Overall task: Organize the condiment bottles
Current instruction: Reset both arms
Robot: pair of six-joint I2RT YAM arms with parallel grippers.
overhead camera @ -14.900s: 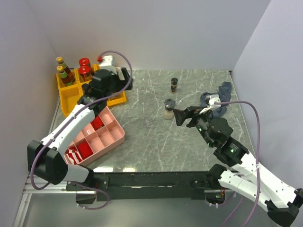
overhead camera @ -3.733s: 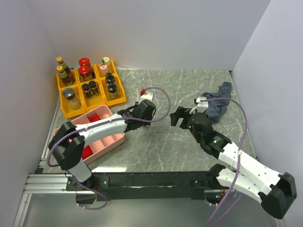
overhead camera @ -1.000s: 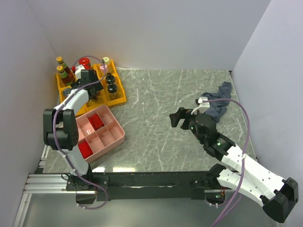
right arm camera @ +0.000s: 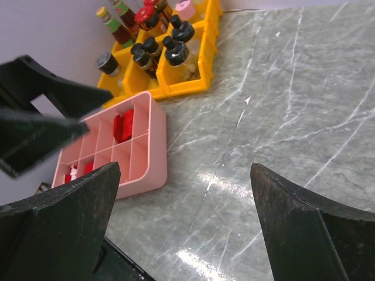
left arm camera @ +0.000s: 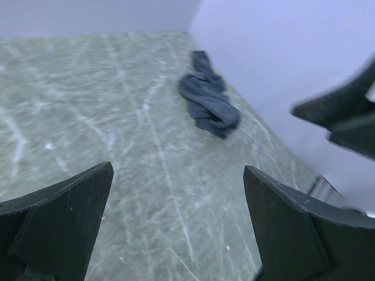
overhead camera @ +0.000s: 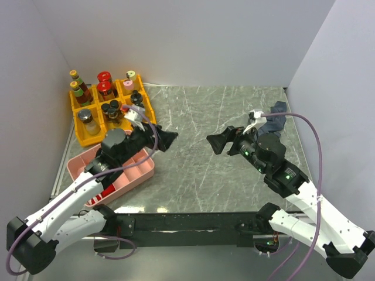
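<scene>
The condiment bottles (overhead camera: 105, 89) all stand in the yellow organizer (overhead camera: 149, 122) at the far left: slim yellow-capped ones (overhead camera: 77, 83), red-lidded jars, black-capped jars (overhead camera: 138, 109) and a pale shaker (overhead camera: 87, 119). In the right wrist view the bottles (right arm camera: 176, 52) fill the organizer (right arm camera: 193, 88). My left gripper (overhead camera: 167, 139) hovers open over the table's middle, right of the organizer, holding nothing. My right gripper (overhead camera: 218, 142) faces it, open and empty. Both wrist views show only bare marble between the left gripper's (left arm camera: 179, 228) and the right gripper's (right arm camera: 184, 228) fingers.
A pink tray (overhead camera: 143, 171) with red blocks lies in front of the organizer, under my left arm. A dark blue-grey cloth (overhead camera: 275, 120) lies at the far right, partly behind my right arm, and shows crumpled near the wall (left arm camera: 208, 105). White walls close three sides.
My left arm has swung away from the organizer to the table's middle, its open gripper now pointing right. The right gripper shifted slightly toward it.
</scene>
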